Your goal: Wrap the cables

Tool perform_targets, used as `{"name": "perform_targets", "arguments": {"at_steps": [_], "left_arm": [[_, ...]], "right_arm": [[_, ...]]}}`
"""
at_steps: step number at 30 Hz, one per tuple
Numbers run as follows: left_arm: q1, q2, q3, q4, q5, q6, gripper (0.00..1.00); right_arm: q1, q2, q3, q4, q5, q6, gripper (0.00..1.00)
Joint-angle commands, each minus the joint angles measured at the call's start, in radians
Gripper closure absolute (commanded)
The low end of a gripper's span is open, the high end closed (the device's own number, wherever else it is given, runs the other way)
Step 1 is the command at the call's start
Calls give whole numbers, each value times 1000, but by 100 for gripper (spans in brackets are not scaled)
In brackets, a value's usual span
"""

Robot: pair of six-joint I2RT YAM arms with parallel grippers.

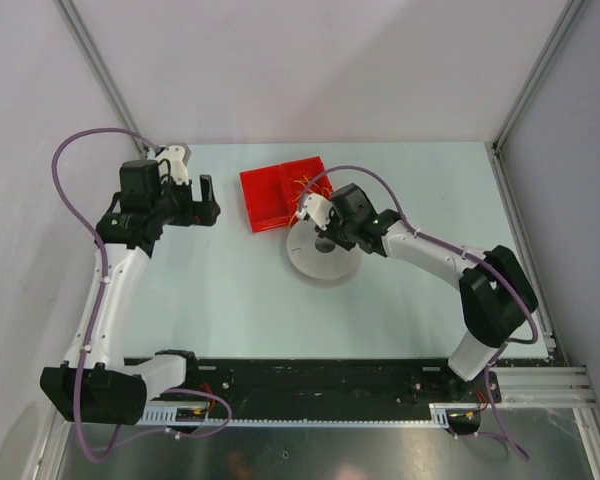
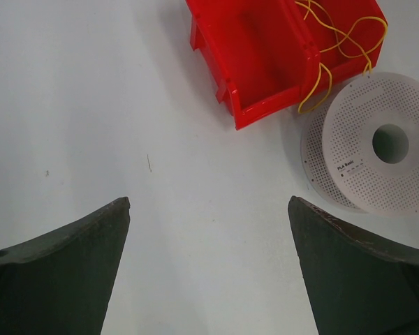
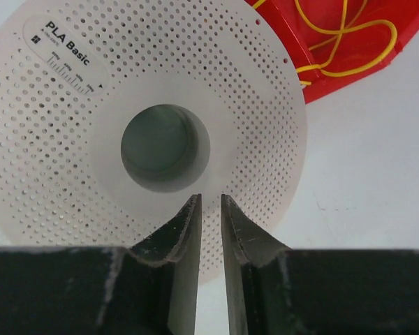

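Top: left end effector (image 1: 208, 200) over worktop (image 1: 210, 290), well apart from spool (image 1: 302, 258); right end effector (image 1: 325, 243) above spool.
Left wrist: left end effector spread wide. Cable (image 2: 309, 108) looped in red bin (image 2: 258, 56), one loop over its rim.
Right wrist: right end effector nearly pressed together, slit left, nothing seen pinched.
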Motion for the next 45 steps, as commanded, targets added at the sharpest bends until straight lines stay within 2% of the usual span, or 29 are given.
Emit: {"name": "perform_targets", "arguments": {"at_steps": [1, 11, 17, 24, 29, 32, 38, 41, 45], "left_arm": [[7, -8, 15, 3, 43, -8, 1], [7, 6, 9, 2, 38, -11, 1], [7, 14, 7, 4, 37, -10, 1], [7, 31, 14, 4, 41, -9, 1], [7, 33, 16, 3, 46, 6, 1], [7, 25, 22, 3, 90, 64, 1], [5, 25, 72, 6, 228, 223, 1], [-11, 79, 142, 9, 308, 286, 1], [-107, 195, 263, 8, 345, 389, 1]], "right_arm": [[16, 35, 42, 86, -8, 14, 79], [35, 138, 43, 110, -86, -1, 89], [88, 150, 42, 16, -175, 7, 95], [147, 125, 42, -42, -241, 99, 95], [148, 47, 45, 14, -204, 136, 91], [98, -11, 76, 44, -188, 141, 87], [-110, -83, 182, 89, -328, 278, 78], [-191, -71, 225, 103, -369, 349, 75], [-293, -48, 248, 110, -415, 454, 72]]}}
